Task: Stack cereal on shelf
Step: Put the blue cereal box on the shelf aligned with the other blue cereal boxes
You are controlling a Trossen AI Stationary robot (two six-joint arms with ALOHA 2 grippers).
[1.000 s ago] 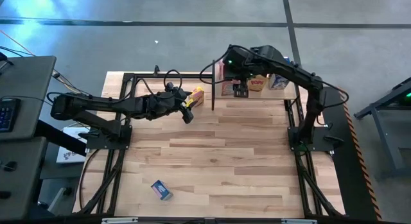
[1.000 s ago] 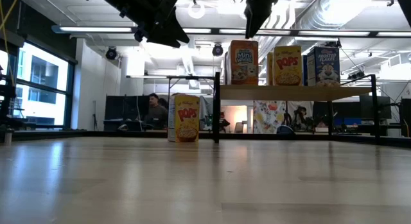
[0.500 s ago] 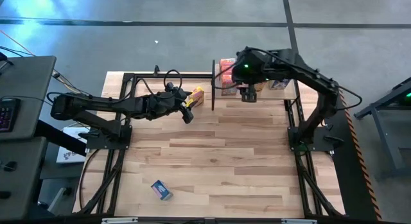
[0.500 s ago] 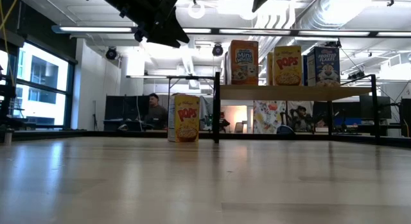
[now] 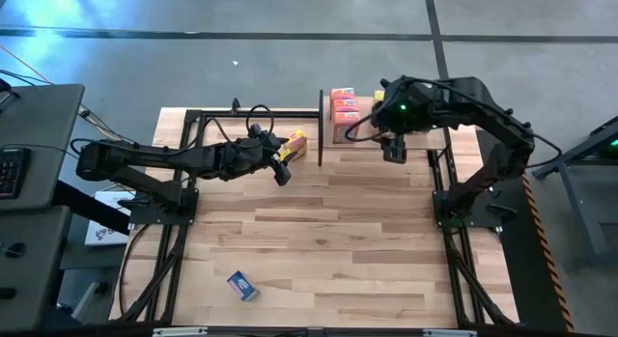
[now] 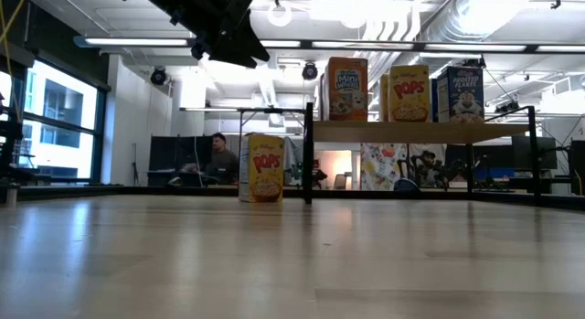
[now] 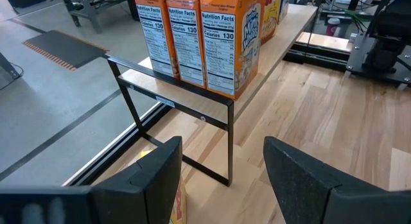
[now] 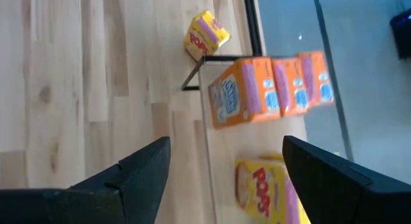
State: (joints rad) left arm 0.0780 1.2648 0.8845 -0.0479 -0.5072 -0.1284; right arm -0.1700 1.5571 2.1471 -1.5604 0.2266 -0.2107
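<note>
The shelf is standing at the table's far edge with three orange boxes lined up at its left end, while a yellow box is standing on the tabletop just left of the shelf's post and a blue box is lying alone near the front edge, leaving the wide middle free. The low view is showing what the overhead hides: a yellow box and a blue box standing upright on the shelf beside the orange ones. The left gripper is hanging released and empty beside the yellow box on the table with its arm stretched across from the left, and the right gripper is hovering released and empty over the shelf's front edge.
</note>
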